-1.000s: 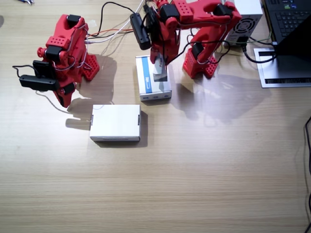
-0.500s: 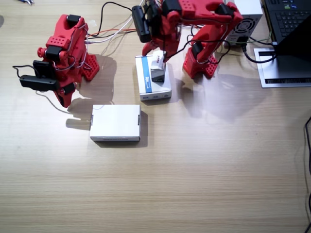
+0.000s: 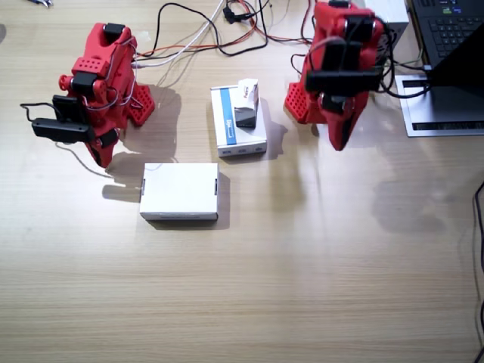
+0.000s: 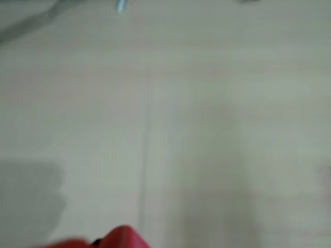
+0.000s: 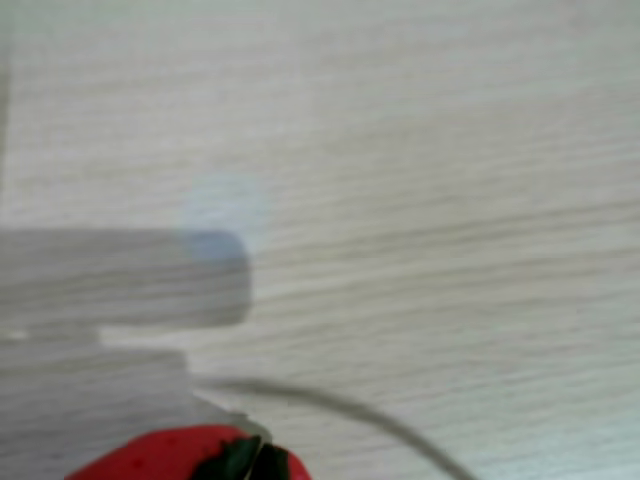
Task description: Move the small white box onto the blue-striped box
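The small white box (image 3: 246, 103) sits on the blue-striped box (image 3: 237, 121), upper centre of the frame, apparently placed as the task asks. Both arms fold clear of it, the left arm (image 3: 339, 64) and right arm (image 3: 94, 87); whether their jaws are spread or pressed together, I cannot tell.

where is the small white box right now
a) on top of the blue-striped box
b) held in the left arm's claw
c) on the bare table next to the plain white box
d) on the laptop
a: in the fixed view the small white box sits on the blue-striped box, at its far right part, with neither arm touching it.
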